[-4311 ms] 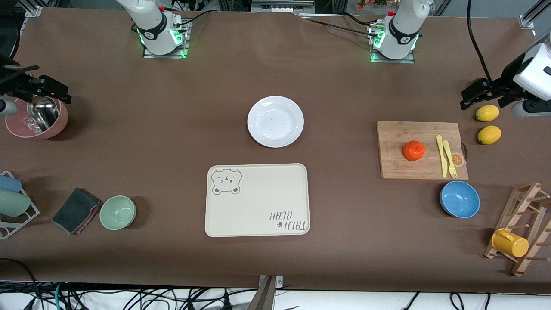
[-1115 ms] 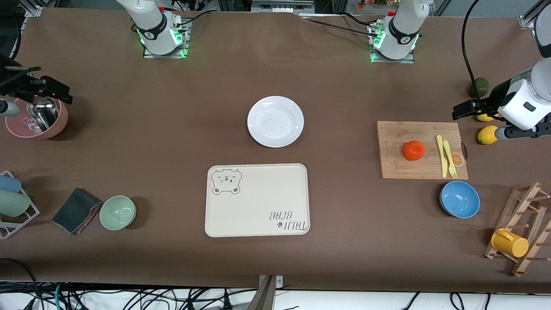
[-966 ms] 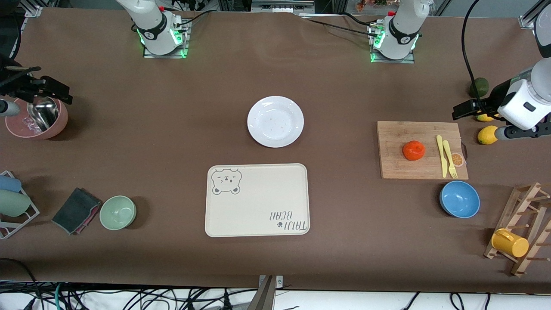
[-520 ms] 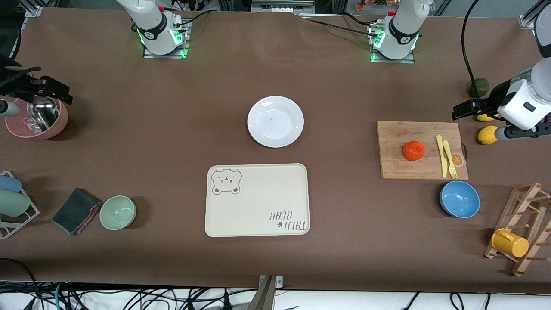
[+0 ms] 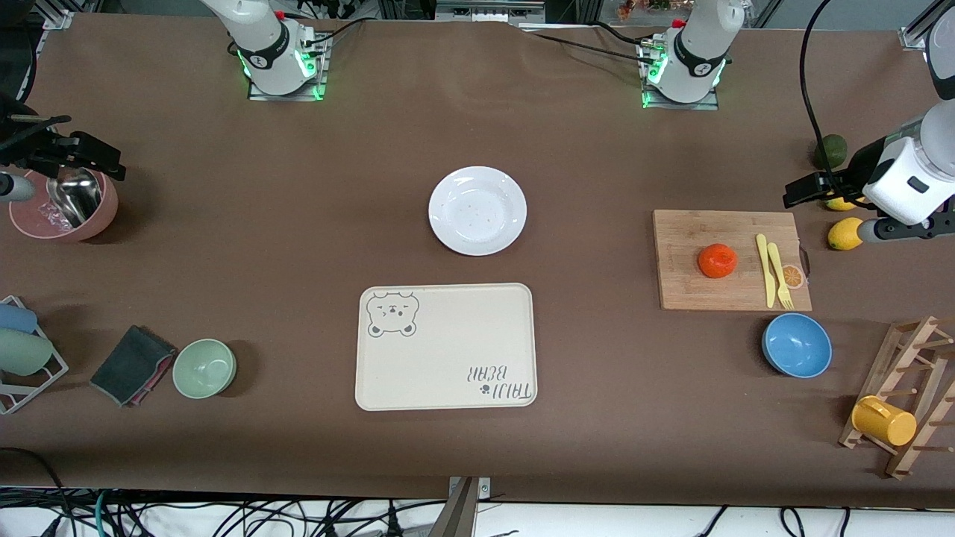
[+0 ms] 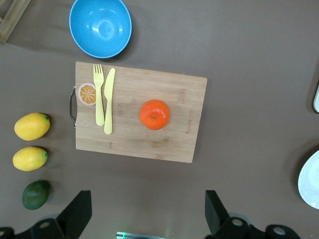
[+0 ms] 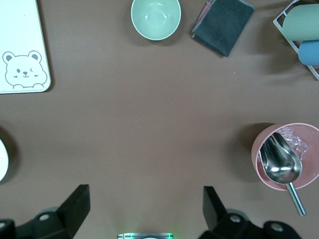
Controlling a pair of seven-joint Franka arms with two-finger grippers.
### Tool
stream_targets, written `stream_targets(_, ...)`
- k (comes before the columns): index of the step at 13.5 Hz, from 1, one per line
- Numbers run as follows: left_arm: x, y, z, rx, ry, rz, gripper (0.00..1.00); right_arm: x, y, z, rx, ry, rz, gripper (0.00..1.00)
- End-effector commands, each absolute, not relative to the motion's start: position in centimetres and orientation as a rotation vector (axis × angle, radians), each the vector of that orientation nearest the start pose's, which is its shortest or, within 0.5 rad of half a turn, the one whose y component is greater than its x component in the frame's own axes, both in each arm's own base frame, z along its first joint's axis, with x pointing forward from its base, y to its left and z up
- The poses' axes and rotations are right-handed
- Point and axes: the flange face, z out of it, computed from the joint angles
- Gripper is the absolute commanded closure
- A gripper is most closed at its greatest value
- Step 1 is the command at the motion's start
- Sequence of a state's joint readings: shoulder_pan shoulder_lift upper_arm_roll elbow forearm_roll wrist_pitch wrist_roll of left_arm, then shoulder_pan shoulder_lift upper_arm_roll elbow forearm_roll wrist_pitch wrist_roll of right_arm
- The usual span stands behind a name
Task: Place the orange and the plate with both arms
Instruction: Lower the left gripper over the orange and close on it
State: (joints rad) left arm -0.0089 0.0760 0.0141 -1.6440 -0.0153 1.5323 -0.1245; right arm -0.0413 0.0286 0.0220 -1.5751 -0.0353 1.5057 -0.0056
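The orange [image 5: 718,260] sits on the cutting board [image 5: 690,287]; the plate [image 5: 477,210] lies mid-table. The left gripper [image 6: 144,214] hangs spread wide above the lemons [image 5: 847,233], the right gripper [image 7: 143,209] spread wide above the pink bowl [image 5: 97,216].

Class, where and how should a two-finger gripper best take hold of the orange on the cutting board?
Probably from straight above, fingers closing across the widest middle of the orange. It sits round and slightly flattened on the cutting board, clear of the knife, so both sides are free.
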Motion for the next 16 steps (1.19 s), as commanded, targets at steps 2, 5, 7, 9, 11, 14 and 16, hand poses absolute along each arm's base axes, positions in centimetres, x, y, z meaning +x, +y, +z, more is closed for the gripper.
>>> stream_targets(2,56.2,0.2,54.9,-3.153,-0.2,0.277,0.0,55.0,-1.6,60.3,-3.172,0.018,0.162,0.0)
stream_targets(5,56.6,0.3,51.8,-3.155,-0.208,0.256,0.0,55.0,-1.6,60.3,-3.172,0.018,0.162,0.0)
stream_targets(7,56.9,1.1,49.1,-3.157,-0.235,0.224,0.0,55.0,-1.6,60.3,-3.172,0.018,0.162,0.0)
stream_targets(9,56.8,1.3,45.5,-3.155,-0.245,0.209,0.0,55.0,-1.6,60.3,-3.172,0.018,0.162,0.0)
stream_targets(11,57.0,1.5,41.2,-3.147,-0.258,0.266,0.0,55.0,-1.6,60.3,-3.172,0.018,0.162,0.0)
stream_targets(14,56.6,2.3,36.3,-3.131,-0.306,0.355,0.0,55.0,-1.6,60.3,-3.171,0.018,0.161,0.0)
stream_targets(16,55.7,2.1,33.1,-3.141,-0.323,0.338,0.0,55.0,-1.5,60.3,-3.171,0.016,0.161,0.0)
